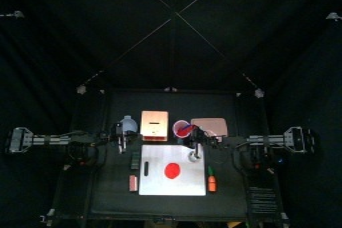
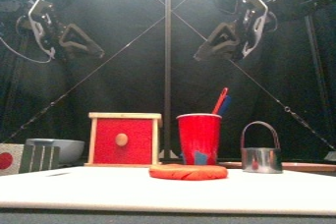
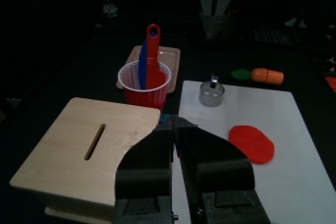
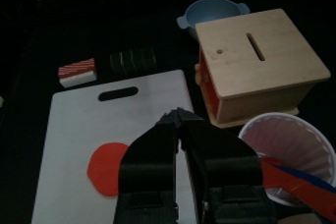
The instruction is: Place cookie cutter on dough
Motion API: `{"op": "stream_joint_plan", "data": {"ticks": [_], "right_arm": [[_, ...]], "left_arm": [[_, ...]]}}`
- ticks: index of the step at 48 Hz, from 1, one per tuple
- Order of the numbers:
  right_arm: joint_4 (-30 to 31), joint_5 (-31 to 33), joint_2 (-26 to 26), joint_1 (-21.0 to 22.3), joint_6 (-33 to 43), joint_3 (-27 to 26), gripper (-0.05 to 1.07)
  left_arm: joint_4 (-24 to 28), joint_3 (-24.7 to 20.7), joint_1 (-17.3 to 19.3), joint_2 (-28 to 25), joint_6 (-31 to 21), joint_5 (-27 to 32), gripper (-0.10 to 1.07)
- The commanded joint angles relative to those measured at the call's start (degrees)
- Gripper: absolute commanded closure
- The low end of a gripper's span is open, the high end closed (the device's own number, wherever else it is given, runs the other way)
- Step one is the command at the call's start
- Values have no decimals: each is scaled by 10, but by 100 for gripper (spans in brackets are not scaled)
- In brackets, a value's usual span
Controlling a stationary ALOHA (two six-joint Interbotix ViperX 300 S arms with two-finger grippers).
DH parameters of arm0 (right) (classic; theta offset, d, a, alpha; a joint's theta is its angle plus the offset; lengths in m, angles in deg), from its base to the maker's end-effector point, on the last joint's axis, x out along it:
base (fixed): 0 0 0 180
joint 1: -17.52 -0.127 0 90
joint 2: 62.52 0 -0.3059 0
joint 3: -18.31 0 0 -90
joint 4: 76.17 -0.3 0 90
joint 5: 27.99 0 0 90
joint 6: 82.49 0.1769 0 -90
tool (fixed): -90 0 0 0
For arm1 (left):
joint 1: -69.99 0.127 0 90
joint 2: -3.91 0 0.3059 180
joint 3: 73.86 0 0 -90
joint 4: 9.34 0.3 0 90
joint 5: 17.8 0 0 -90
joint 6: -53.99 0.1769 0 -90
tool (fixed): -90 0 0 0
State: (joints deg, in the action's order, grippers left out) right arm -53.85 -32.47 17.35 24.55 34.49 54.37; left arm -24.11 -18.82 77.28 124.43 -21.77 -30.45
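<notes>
**A:** Where do things stand?

**B:** The flat red dough disc [image 2: 188,172] lies on the white cutting board [image 1: 174,179]. The small metal cutter with the arched handle [image 2: 260,150] stands near it.

**A:** Hands?

**B:** My left hand [image 3: 175,135] and right hand [image 4: 178,120] are both clenched and empty. I'd grip the handle and lower the cutter level, centred on the disc.

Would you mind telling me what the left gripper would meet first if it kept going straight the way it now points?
Probably the red plastic cup holding a red-and-blue tool: in the wrist view the left gripper, shut and empty, aims past the wooden box's edge toward it. Depth is unclear; it might pass above onto the white cutting board.
</notes>
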Motion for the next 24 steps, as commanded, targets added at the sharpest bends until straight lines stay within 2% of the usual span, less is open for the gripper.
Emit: {"op": "stream_joint_plan", "data": {"ticks": [1, 15, 24], "right_arm": [[0, -5, -14, 2, -2, -5, 63], [0, -5, -15, -3, -2, -6, 63], [3, -4, -14, -29, -3, 4, 63]], "left_arm": [[3, -10, 0, 0, 1, -6, 56], [9, -12, -2, 0, 0, -9, 56], [8, -3, -28, -2, -4, -10, 56]]}}
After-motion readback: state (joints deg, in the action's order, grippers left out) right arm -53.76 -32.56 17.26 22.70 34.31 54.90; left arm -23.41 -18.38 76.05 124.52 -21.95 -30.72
